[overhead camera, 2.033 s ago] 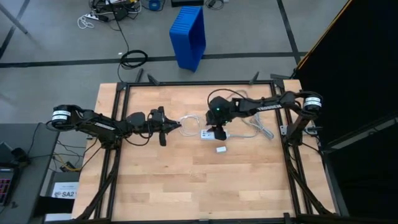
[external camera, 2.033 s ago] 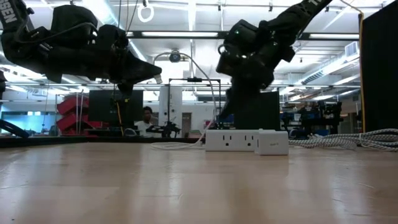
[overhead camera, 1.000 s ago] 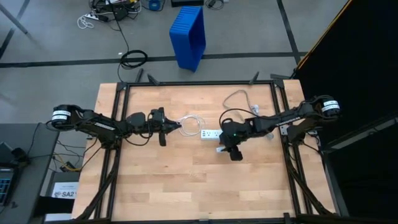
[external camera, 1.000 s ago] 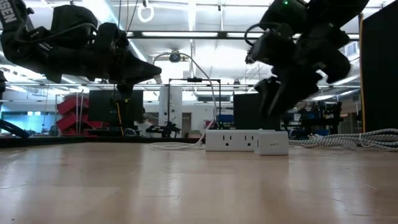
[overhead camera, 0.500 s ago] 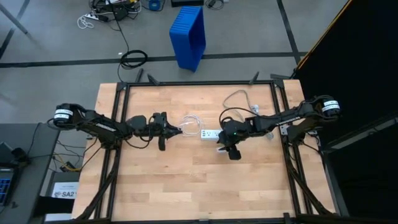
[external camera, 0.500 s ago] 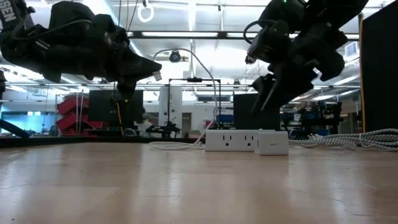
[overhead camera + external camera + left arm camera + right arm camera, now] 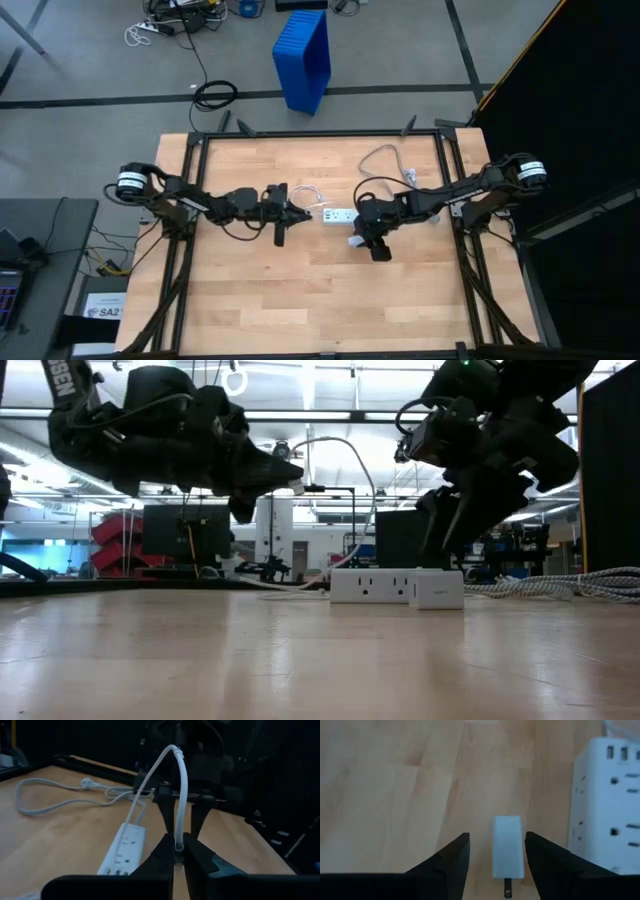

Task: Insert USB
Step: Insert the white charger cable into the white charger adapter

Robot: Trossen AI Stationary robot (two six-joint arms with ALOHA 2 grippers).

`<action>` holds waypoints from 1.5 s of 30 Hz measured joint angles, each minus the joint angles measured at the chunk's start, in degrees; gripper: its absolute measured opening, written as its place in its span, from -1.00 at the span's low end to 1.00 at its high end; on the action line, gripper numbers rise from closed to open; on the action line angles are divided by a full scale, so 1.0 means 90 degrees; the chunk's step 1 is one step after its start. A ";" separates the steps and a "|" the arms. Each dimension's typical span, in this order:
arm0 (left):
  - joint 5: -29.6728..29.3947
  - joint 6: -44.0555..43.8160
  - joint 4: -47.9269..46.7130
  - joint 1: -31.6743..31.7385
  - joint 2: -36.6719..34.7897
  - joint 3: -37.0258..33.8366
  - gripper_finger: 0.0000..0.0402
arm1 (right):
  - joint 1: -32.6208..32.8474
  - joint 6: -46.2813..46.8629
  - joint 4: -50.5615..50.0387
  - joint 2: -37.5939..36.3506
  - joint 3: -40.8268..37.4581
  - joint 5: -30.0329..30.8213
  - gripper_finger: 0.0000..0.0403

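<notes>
The USB (image 7: 182, 785) is a thin white cable. It arches up from my left gripper (image 7: 178, 851), which is shut on its end, and comes down to loose loops (image 7: 312, 195) on the table. That gripper (image 7: 300, 212) hovers level, just left of the white power strip (image 7: 338, 215). My right gripper (image 7: 495, 852) is open and tilted down over a small white adapter block (image 7: 507, 845). One finger stands on each side of the block without touching it. The block lies flat on the table beside the strip (image 7: 610, 805). My left gripper pinches the cable's plug end (image 7: 178, 845) between its two fingertips. The fingers lie level and come from the table's left. The end is lifted clear of the table. From it the cable rises in a slack arch (image 7: 345, 445) and drops behind the strip.
The strip's thicker grey cord (image 7: 385, 155) loops toward the far right of the table. A black frame (image 7: 320, 133) rims the wooden top. Bare wood (image 7: 320, 290) fills the near half. A blue bin (image 7: 303, 58) stands on the floor beyond the table.
My left gripper has moved toward the table's right edge, closer to the power strip, still shut on the cable's end. The cable behind it has risen into a taller arch. My right gripper has moved over the adapter block.
</notes>
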 joint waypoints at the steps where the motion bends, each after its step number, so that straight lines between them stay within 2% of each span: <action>1: 0.0023 0.0006 -0.0001 -0.0001 0.0050 0.0044 -1.00 | 0.0007 0.0002 0.0034 0.0000 -0.0043 0.0031 -0.18; 8: 0.0024 0.0015 -0.0015 0.0000 0.0167 0.0128 -1.00 | 0.0009 0.0129 0.0585 0.0002 -0.0385 0.0162 -0.21; 17: 0.0192 0.0639 0.0038 0.0017 0.0170 0.0125 -1.00 | -0.0025 -0.0332 0.1322 -0.0036 -0.0385 0.0162 -0.24; 23: 0.0192 0.0667 0.0090 0.0019 0.0173 0.0351 -1.00 | -0.0153 -0.0285 0.2943 -0.0032 -0.0383 0.0222 -0.24; 28: 0.0384 0.0874 -0.0001 0.0007 0.0173 0.0660 -1.00 | -0.0212 -0.0362 0.3982 -0.0012 -0.0378 0.0652 -0.26; 32: 0.0524 0.0969 -0.0176 0.0019 0.0173 0.0698 -1.00 | -0.0222 -0.0582 0.4062 -0.0045 -0.0378 0.1052 -0.28; 37: 0.0491 0.1232 -0.0643 0.0109 0.0172 0.0681 -1.00 | -0.0168 -0.0735 0.3913 -0.0210 -0.0380 0.0906 -0.28; 41: 0.0419 0.1314 -0.1211 0.0220 0.0092 0.0679 -1.00 | -0.0085 -0.0743 0.3591 -0.0715 -0.0380 0.0873 -0.28; 45: 0.0933 0.1249 -0.1537 0.0252 0.0039 0.0706 -1.00 | -0.0037 -0.0750 0.3448 -0.1298 -0.0375 0.1098 -0.31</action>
